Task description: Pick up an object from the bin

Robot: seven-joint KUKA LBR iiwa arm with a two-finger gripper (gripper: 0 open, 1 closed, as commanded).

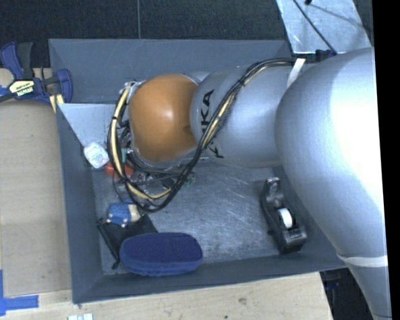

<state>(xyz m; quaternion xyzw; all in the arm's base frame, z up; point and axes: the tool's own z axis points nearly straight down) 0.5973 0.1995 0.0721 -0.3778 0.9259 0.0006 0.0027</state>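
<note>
Slowly does it: a blind descent in the bin's left half

Low over the left-middle of the grey metal bin [180, 50], the arm's orange dome-shaped cover [160, 118] and its looped black and yellow cables [151, 189] hide nearly everything beneath the wrist. The gripper [141, 174] appears only as dark parts under the dome, and I cannot tell whether it is open, closed or around anything.

Three things lie nearest to it:
- a small white labelled piece [96, 154] just to its left
- an orange-red scrap [110, 169] just below that piece
- a small blue-and-white object [120, 213] nearer the front

Which of these is meant cannot be read from this view, though the object to be picked is probably one of them. A dark blue oval fabric pouch [162, 253] lies along the front wall, partly over a black flat piece [113, 235]. A black tape-dispenser-like tool [283, 218] sits well apart on the right.

The step in hand looks like the final approach, with nothing shown as lifted. To do it well:
- come straight down, not sideways, so the small light pieces are not pushed against the left wall
- close on a single piece only
- keep the hanging cables off the pouch
- lift vertically until clear of the rim
</note>
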